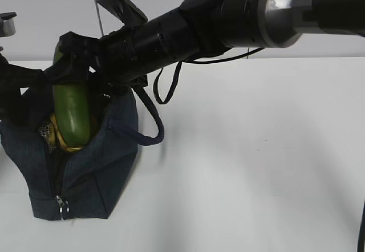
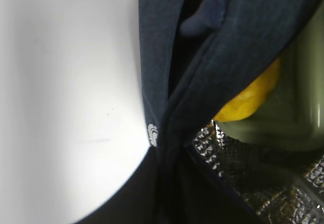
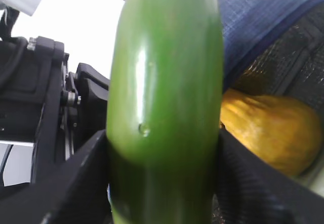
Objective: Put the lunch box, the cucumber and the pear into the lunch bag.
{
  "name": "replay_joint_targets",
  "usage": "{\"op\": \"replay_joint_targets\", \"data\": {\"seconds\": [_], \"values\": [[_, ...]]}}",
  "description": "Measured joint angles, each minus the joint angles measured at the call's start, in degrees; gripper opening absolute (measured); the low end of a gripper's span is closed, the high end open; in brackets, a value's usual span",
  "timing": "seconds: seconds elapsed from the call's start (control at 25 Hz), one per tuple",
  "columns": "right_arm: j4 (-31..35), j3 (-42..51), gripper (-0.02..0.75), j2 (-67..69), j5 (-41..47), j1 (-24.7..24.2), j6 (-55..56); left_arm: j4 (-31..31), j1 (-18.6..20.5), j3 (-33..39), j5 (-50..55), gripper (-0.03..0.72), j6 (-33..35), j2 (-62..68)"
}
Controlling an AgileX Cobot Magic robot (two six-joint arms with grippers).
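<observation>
Cucumber placement occupies us: the right end effector (image 3: 164, 183) grips the long, smooth, dark green cucumber (image 1: 72, 112) upright in the dark navy fabric lunch bag (image 1: 97, 166), beside the yellow-orange pear (image 3: 273, 130). Next we release and withdraw. Left end effector clenched, seemingly pinching the bag's edge.

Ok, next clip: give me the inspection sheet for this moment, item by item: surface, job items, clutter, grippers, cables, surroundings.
Surface: white table, bare apart from the bag.
Lunch bag: dark navy, standing at the left, mouth open, silver lining showing.
Cucumber: upright in the bag's mouth, lower end inside, upper part still above the rim.
Pear: inside the bag, beside the cucumber.
Lunch box: pale green lid visible inside the bag, next to the pear.
Clutter: nothing seen.
Right gripper: its fingers flank the cucumber on both sides.
Left gripper: partly visible; it is shut, its camera close against the bag's outside.
Cables: black cable looping off the right arm.
Surroundings: plain grey wall.
</observation>
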Motion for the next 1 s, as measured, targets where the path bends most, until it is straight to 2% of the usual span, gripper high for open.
{"op": "replay_joint_targets", "data": {"seconds": [0.32, 0.56, 0.8, 0.88, 1.0], "values": [[0.00, 0.00, 0.558, 0.00, 0.39, 0.00, -0.97, 0.00, 0.00, 0.00, 0.00, 0.001, 0.00, 0.00], [-0.48, 0.00, 0.566, -0.60, -0.79, 0.00, -3.04, 0.00, 0.00, 0.00, 0.00, 0.001, 0.00, 0.00], [-8.24, 0.00, 0.568, -5.49, -6.74, -0.10, -3.67, 0.00, 0.00, 0.00, 0.00, 0.001, 0.00, 0.00], [-9.24, 0.00, 0.568, -6.03, -7.23, -0.10, -3.66, 0.00, 0.00, 0.00, 0.00, 0.001, 0.00, 0.00], [-14.25, 0.00, 0.563, -7.31, -7.88, -0.20, -2.48, 0.00, 0.00, 0.00, 0.00, 0.001, 0.00, 0.00]]}}
